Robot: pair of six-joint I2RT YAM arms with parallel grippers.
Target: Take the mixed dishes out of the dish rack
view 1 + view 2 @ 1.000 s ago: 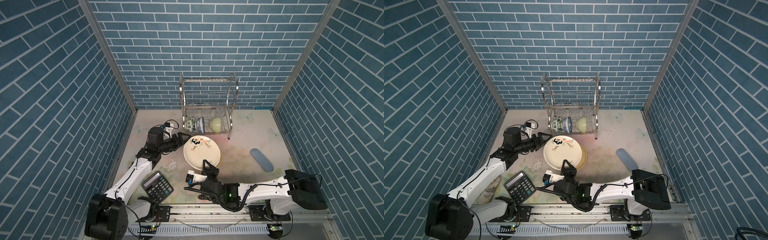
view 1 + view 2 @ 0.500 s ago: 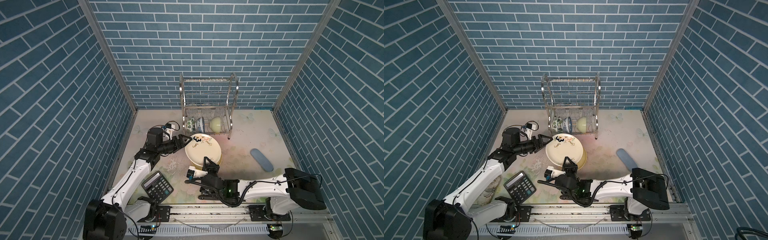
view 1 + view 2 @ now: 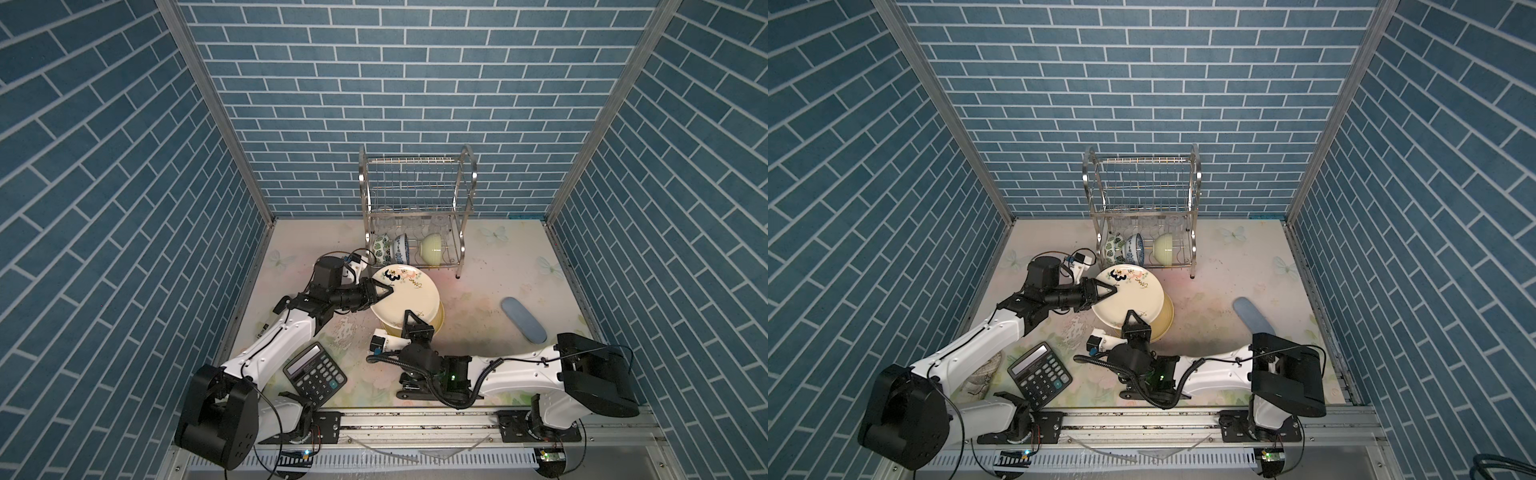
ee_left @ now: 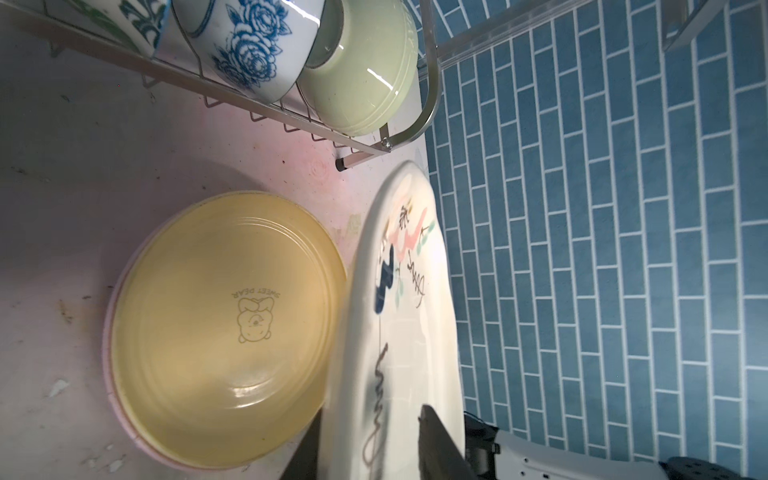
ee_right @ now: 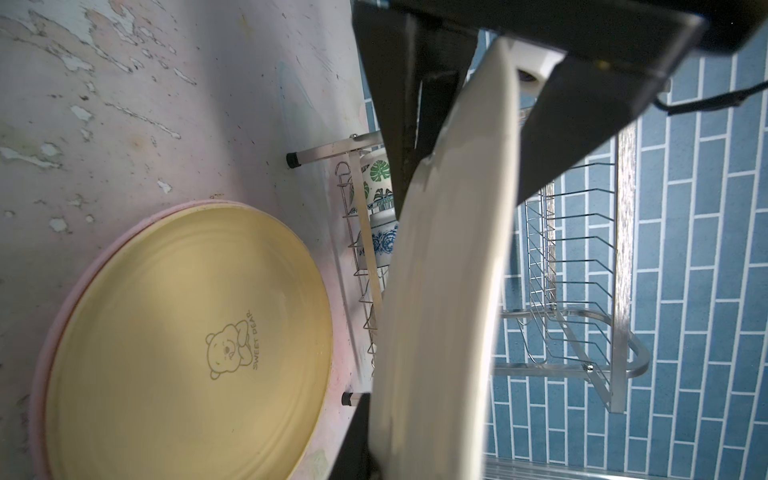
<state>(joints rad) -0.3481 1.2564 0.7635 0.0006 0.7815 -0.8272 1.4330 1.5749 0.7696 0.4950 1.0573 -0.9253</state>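
Holding the cream floral plate [image 3: 411, 291] here: right gripper clamps its rim, left gripper [image 3: 384, 287] is still closing on it. Yellow plate [image 4: 220, 324] lies flat under them, dish rack [image 3: 415, 214] ahead of the right one.

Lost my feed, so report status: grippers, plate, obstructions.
Right gripper shut on cream floral plate, held tilted, left gripper still closing on it. Yellow plate directly beneath. Three bowls in dish rack.
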